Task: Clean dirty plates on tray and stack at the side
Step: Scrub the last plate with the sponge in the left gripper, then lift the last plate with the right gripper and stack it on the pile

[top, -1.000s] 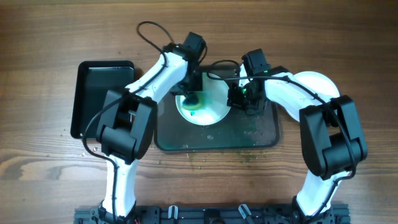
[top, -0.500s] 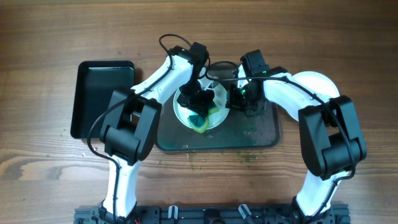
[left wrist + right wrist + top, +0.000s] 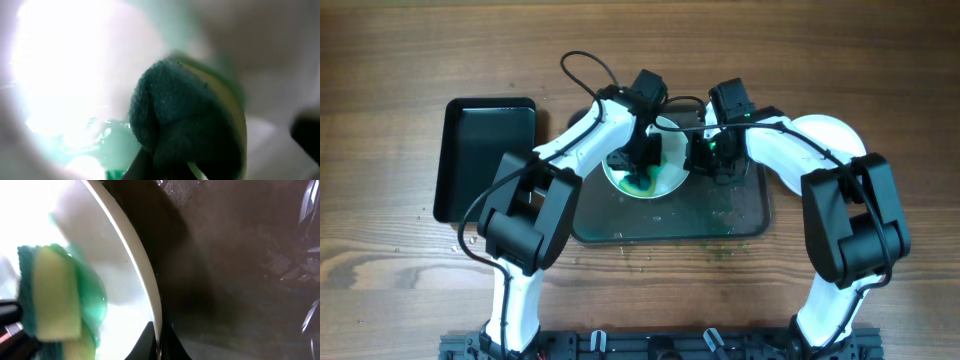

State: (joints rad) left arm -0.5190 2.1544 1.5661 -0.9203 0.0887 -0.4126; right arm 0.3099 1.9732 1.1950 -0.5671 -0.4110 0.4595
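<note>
Slippage is the chief risk at this moment. The plate (image 3: 670, 168) lies on the dark tray (image 3: 720, 215), in the part of it nearest the far edge of the table, and it is wet with green soap (image 3: 641, 184). The right gripper (image 3: 161, 342) has its fingers closed narrowly over the plate's rim, one on each side of it, as the right wrist view shows. That is a thin hold on a slick edge. The left gripper (image 3: 636, 168) has its fingers clamped on the sponge (image 3: 185, 120), which presses its soft yellow side against the plate's face.

If the sponge is driven hard toward the left or right edge of the table, I judge that the rim could slide out from between the right fingers. The plate would then skate across the tray or tip up. Heavy downward force on the side of the plate opposite the hold could lever it free in the same way.

The two wrists stand close together over the plate, so a wide scrubbing stroke could knock the left gripper against the right.

Soap may also be thrown off the tray; green specks (image 3: 650, 250) already lie on the table by the tray's near edge. The left wrist view is too blurred to show how much of the sponge the fingers grip, so it may twist loose under load.
</note>
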